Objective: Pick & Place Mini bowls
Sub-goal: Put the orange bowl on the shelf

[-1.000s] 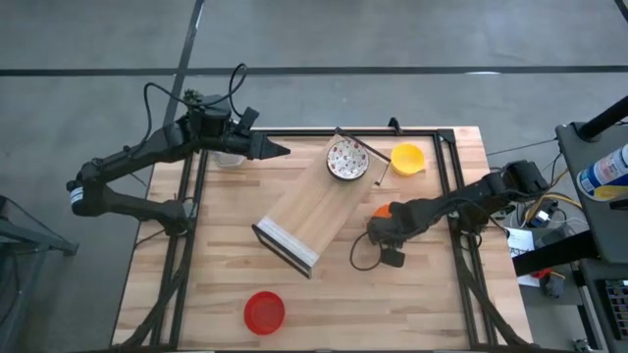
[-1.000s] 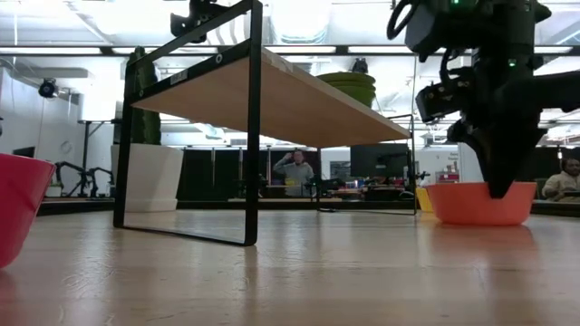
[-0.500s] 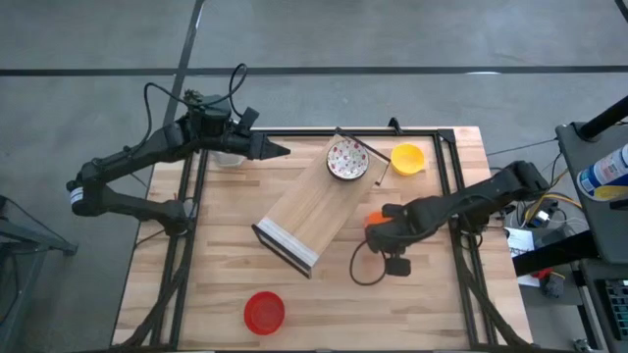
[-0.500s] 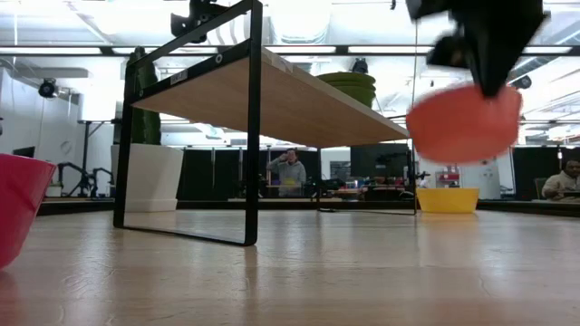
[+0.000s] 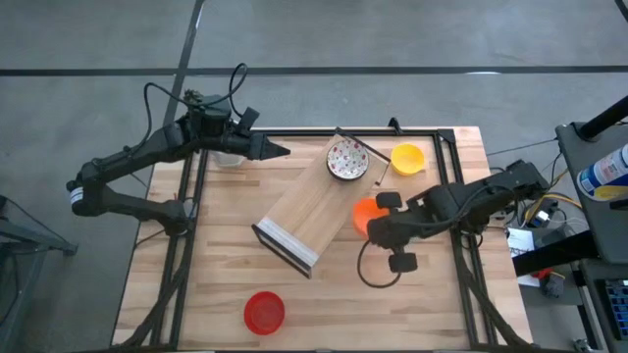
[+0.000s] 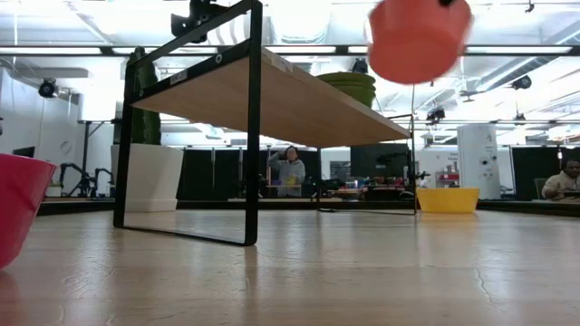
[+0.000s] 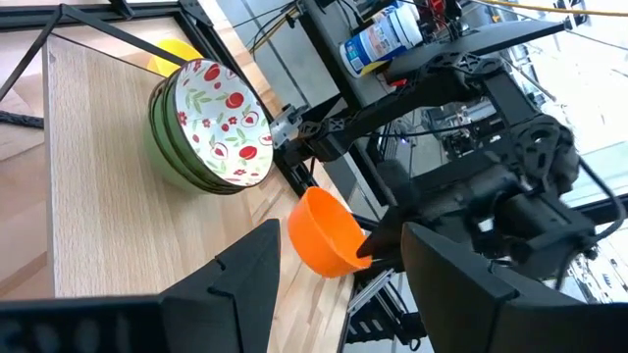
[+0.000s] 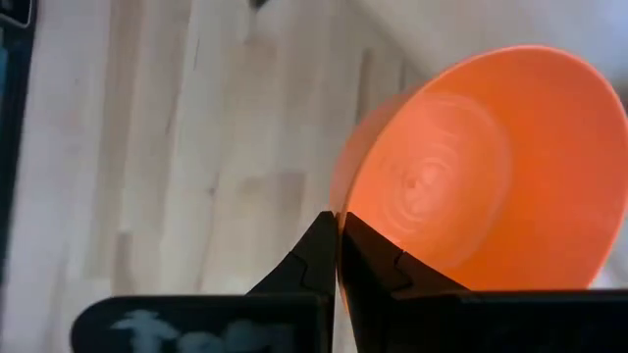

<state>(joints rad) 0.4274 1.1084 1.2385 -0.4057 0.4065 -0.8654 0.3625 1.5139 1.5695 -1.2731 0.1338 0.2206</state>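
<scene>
Orange bowl [image 5: 364, 213]: we see it lifted clear of the table, clamped by its rim in the right gripper [image 5: 376, 224]; from the low camera it hangs high, above the level of the wooden shelf [image 6: 299, 95].
Right gripper: our right wrist view shows the two dark fingers [image 8: 319, 257] pressed together on the bowl's edge, the orange inside facing the camera. From above, the gripper sits just beside the shelf's right edge.
Left gripper [image 5: 278, 151]: we find it waiting near the table's far-left corner, pointing toward the stack of patterned bowls [image 5: 346, 159]. Its fingers [image 7: 250, 275] stand apart with nothing between them.
Patterned bowls: stacked on the far end of the raised shelf; the top one is white inside with red and green marks, and green rims show beneath it in the left wrist view.
Yellow bowl [image 5: 407, 158]: on the table, just right of the stack, near the far edge.
Red bowl [image 5: 264, 312]: on the table by the near edge, well apart from the others.
Shelf: a light wooden board on a black frame [image 6: 254, 136], lying diagonally across the middle of the table [image 5: 196, 265].
Room behind: a person [image 6: 290, 172] stands far off.
</scene>
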